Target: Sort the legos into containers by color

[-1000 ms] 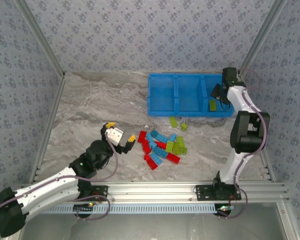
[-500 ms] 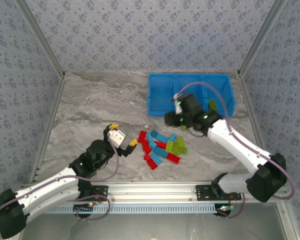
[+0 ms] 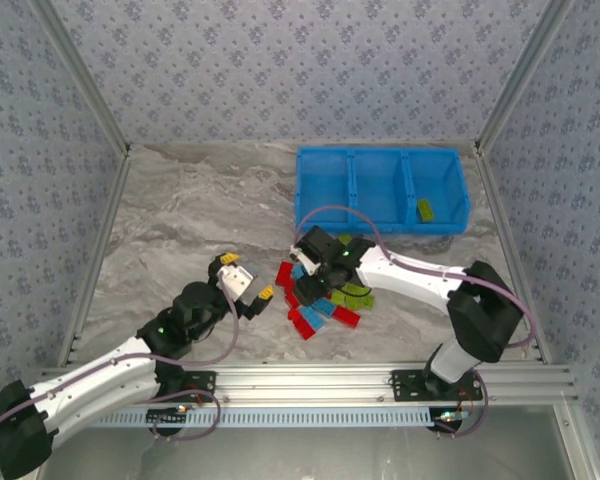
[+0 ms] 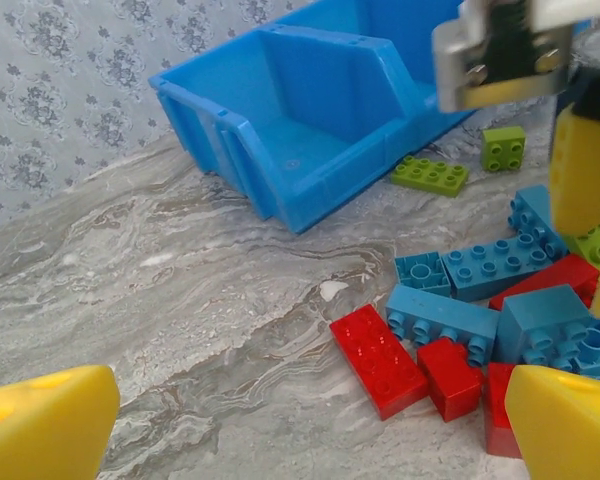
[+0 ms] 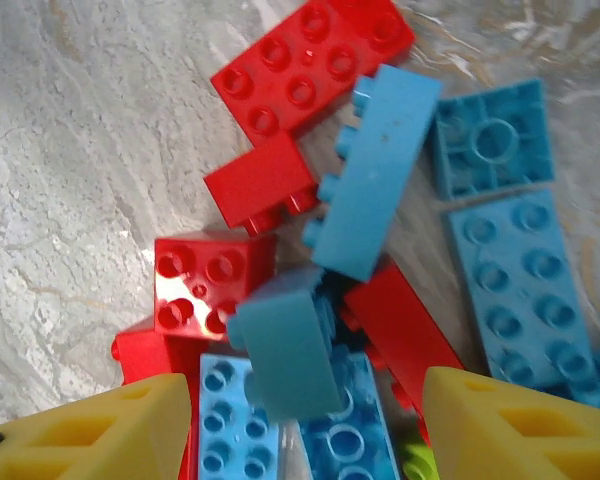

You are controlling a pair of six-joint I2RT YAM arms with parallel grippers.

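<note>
The right arm [image 3: 420,275] has swung back from the blue bin [image 3: 378,152], where one green brick [image 3: 424,210] lies in the right compartment, to the pile of legos [image 3: 325,308]. The right gripper [image 3: 310,275] hovers over it, jaws apart and empty, so a new pick seems to begin; the left gripper [image 3: 245,277] waits wide open beside the pile.

The legos [image 4: 450,320] are hard moulded plastic, smooth, with a soft sheen on the studs. The bin [image 4: 310,130] is glossier blue plastic with highlights along its rims. The counter [image 4: 180,280] is smooth, grey, marble-patterned and faintly shiny. The walls [image 3: 280,70] look matt, like printed paper or cloth. The rail [image 3: 310,378] is brushed metal. The fingertips [image 4: 40,425] of the left gripper [image 4: 305,425] are matt yellow plastic.
</note>
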